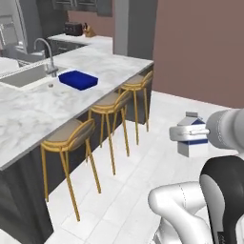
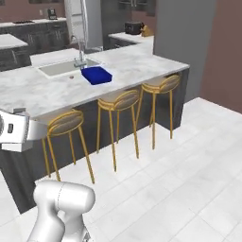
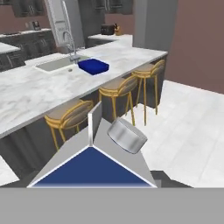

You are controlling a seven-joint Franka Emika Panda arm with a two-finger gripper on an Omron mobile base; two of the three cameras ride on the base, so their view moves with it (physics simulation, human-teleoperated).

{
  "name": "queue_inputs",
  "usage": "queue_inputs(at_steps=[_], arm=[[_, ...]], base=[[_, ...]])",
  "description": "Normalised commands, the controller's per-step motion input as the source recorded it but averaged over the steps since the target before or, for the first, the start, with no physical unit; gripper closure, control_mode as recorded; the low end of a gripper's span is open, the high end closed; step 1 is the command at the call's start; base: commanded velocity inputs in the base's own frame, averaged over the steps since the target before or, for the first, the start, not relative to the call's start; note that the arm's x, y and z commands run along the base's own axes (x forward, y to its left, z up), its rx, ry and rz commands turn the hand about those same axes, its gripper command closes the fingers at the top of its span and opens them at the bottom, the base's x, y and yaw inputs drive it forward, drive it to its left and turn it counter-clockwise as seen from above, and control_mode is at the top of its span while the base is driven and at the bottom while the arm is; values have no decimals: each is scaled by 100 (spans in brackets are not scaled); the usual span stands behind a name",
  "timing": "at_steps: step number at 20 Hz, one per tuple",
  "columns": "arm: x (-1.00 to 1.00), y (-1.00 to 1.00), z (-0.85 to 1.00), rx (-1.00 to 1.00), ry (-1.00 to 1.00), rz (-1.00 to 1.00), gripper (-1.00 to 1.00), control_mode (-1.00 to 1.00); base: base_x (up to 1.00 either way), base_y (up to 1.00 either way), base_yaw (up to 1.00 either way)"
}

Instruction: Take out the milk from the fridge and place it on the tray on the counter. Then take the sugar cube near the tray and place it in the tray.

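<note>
The fingers are gripping the milk (already out of the fridge), with the tray on the table waiting empty; the sugar cube step is remaining.

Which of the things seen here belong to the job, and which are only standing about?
For the job:
- small white gable-top milk carton with a dark blue band, held in the pincer
- deep-blue rectangular tray
- long marble-patterned counter

Standing about:
- three gold-legged bar stools
- inset white sink with steel faucet
</note>
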Motion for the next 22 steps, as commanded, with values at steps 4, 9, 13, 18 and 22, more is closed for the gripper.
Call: queue_inputs(at_steps=[4,9,13,18,22], arm=[[0,0,0,0,0,0,100,100],[0,0,0,0,0,0,100,100],[0,0,0,0,0,0,100,100],[0,0,0,0,0,0,100,100],[0,0,0,0,0,0,100,100]], base=[[74,-100,44],[70,-100,47],[72,-100,51],[70,-100,53],[50,-100,48]])
